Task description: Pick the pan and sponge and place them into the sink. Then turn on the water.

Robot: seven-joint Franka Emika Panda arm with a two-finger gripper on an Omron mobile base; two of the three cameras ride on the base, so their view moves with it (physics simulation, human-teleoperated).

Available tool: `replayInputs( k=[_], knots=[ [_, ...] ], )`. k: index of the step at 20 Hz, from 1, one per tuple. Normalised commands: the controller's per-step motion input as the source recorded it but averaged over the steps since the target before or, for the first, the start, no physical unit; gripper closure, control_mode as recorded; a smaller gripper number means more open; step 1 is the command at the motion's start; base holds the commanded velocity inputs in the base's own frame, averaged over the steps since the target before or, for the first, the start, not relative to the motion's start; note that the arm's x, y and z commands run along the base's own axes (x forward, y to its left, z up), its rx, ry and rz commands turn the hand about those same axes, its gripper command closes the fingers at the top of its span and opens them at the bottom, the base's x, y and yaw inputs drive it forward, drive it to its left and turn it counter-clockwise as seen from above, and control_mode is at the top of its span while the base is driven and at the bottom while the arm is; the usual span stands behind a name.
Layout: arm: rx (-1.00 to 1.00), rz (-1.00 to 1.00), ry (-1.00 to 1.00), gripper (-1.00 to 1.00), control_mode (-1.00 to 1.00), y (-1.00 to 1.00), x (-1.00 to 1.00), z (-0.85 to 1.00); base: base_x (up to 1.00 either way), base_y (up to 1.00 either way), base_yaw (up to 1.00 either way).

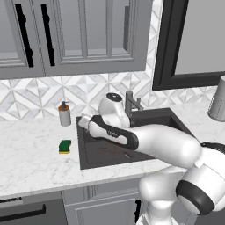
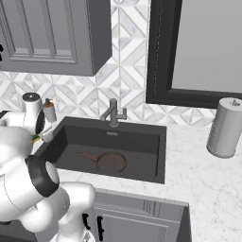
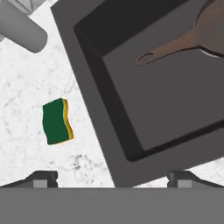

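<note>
At the bottom of the hand view, the gripper (image 3: 113, 177) hangs with its fingertips wide apart and holding nothing, over the sink's (image 3: 94, 109) left rim. The pan (image 2: 111, 161) lies inside the basin at frame top right. The sponge (image 3: 57, 121) rests green side up on the marble counter (image 1: 30, 154), left of the sink.

Surface: white marbled counter (image 1: 30, 154) | set-in: dark grey sink (image 1: 82, 151), centre | sponge (image 1: 65, 146), green face up, 9 o'clock of sink, near its rim | soap dispenser (image 1: 65, 114), 11 o'clock | grey ribbed canister (image 2: 226, 127), 3 o'clock, upright
</note>
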Motion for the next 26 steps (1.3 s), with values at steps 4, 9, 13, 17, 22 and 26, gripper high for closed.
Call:
replayInputs(
  k=[4, 9, 13, 17, 22, 26],
  knots=[
    [-0.16, 0.00, 0.09, -1.00, -1.00, 0.44, 0.30, -0.29, 0.00, 0.00, 0.00],
    [-0.07, 0.00, 0.02, -1.00, -1.00, 0.40, 0.25, -0.48, 0.00, 0.00, 0.00],
    [-0.03, 0.00, 0.02, -1.00, -1.00, 0.39, 0.26, -0.67, 0.00, 0.00, 0.00],
    [-0.05, 0.01, 0.03, -1.00, -1.00, 0.48, 0.41, -0.42, 0.00, 0.00, 0.00],
    [-0.05, 0.01, 0.00, -1.00, -1.00, 0.53, 0.46, -0.24, 0.00, 0.00, 0.00],
    [-0.06, 0.00, 0.03, -1.00, -1.00, 0.50, 0.46, -0.31, 0.00, 0.00, 0.00]
  ],
)
